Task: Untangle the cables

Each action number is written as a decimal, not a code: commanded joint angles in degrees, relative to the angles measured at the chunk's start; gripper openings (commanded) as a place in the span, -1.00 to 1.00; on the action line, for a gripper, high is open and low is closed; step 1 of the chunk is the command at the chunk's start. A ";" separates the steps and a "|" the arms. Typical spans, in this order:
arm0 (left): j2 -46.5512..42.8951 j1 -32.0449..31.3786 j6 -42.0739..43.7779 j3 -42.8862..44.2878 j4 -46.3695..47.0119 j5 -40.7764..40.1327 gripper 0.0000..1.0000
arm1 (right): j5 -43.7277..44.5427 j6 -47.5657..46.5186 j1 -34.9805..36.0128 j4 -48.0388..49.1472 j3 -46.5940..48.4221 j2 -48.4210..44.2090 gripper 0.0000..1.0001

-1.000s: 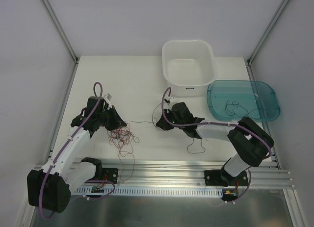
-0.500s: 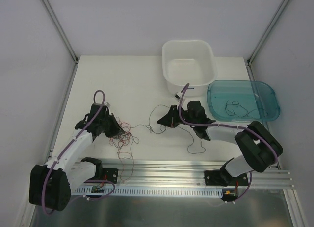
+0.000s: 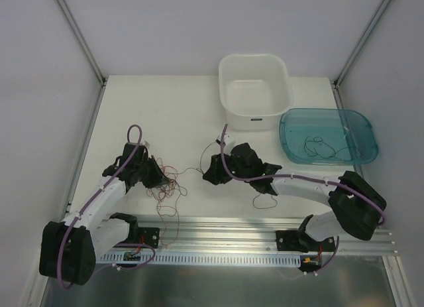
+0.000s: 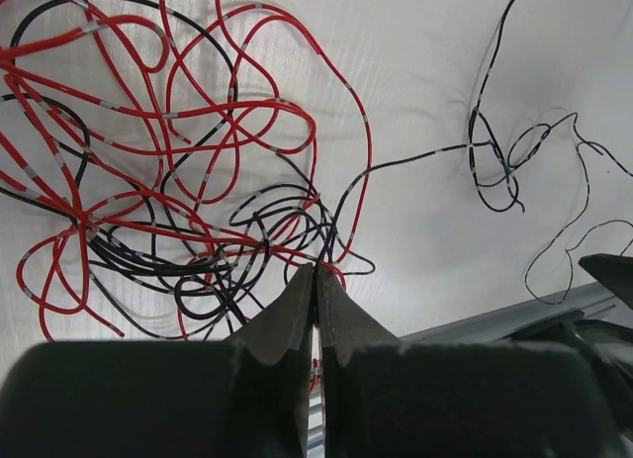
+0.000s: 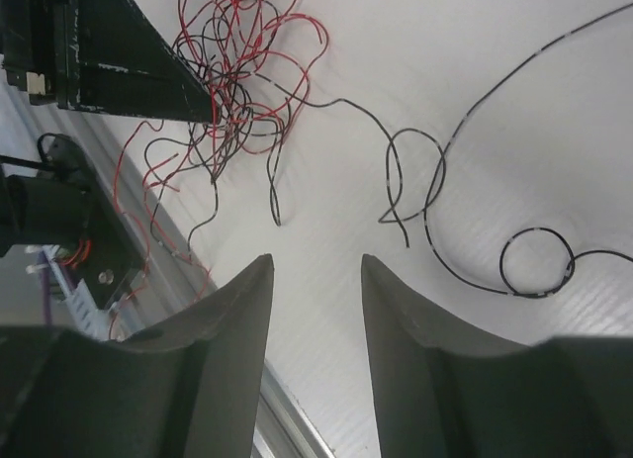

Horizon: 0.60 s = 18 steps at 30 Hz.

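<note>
- The left gripper (image 4: 317, 280) has its jaws clenched, apparently pinching a strand of the cables (image 4: 178, 181).
- The right gripper (image 5: 316, 275) has its jaws released, holding nothing.
- The red-and-black tangle lies on the worktop (image 3: 172, 115), just beside the left gripper.

Red and black cables (image 3: 167, 186): hair-thin, snarled in loose curly loops, lying flat left of centre in the top view. Trailing black strand (image 3: 193, 170) runs right from the snarl. Separate black curl (image 3: 262, 201) at lower centre. Further black wire (image 3: 317, 146) coiled at right.
</note>
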 commanded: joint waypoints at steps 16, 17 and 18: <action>-2.96 -0.82 -2.59 -0.43 0.73 3.60 -1.00 | 49.80 9.76 18.81 -29.16 21.15 16.87 -0.28; -2.96 -0.82 -2.68 -0.43 0.73 3.68 -1.00 | 50.16 10.30 18.89 -29.60 21.50 17.40 -0.28; -2.96 -0.82 -2.76 -0.52 0.82 3.68 -1.00 | 50.25 10.83 18.89 -29.87 21.59 17.93 -0.29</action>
